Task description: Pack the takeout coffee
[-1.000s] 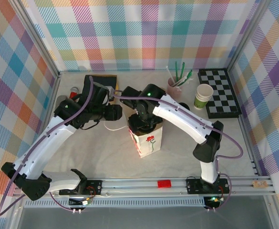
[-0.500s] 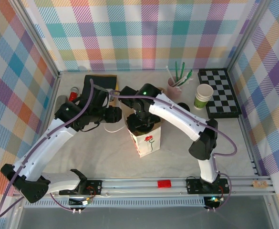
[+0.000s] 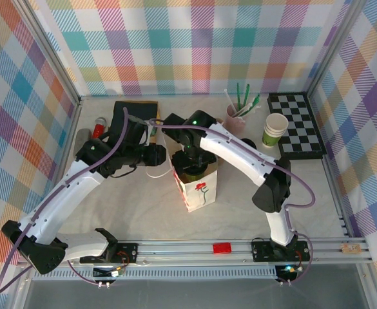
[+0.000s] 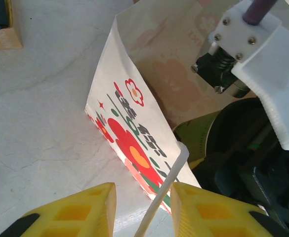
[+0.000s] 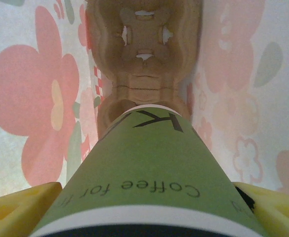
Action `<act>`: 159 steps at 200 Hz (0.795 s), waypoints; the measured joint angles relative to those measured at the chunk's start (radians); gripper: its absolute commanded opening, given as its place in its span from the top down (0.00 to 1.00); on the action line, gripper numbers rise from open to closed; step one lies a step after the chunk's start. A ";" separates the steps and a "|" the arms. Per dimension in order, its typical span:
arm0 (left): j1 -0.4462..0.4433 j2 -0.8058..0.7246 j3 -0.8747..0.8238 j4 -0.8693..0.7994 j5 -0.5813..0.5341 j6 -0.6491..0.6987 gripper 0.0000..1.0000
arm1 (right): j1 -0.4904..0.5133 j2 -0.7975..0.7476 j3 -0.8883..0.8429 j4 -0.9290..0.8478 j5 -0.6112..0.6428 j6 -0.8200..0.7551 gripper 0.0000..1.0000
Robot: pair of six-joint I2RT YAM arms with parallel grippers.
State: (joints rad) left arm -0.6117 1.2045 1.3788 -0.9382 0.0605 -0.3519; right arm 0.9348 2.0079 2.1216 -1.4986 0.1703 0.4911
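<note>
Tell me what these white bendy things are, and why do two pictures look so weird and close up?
They are two robot arms bolted to a table. The wide picture looks down from above: the left arm and right arm meet at a white flowery paper bag. A lidless cup and a checkerboard sit at the back right. The other two pictures come from little cameras on the wrists. The right one peers into the bag: its yellow jaws hold the takeout coffee just over a cardboard cup holder. The left one shows open jaws around the bag's handle strip.
</note>
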 measured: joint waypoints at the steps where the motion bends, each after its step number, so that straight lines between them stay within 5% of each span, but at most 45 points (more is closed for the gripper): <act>1: 0.000 0.000 0.000 0.000 0.000 0.000 0.67 | 0.000 0.000 0.000 0.000 0.000 0.000 0.50; 159: 0.000 -0.069 -0.016 -0.002 0.009 -0.027 0.70 | -0.006 0.000 -0.115 0.077 -0.008 -0.001 0.50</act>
State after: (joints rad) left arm -0.6117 1.1355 1.3632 -0.9405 0.0696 -0.3790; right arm 0.9283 2.0075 2.0068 -1.4216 0.1627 0.4900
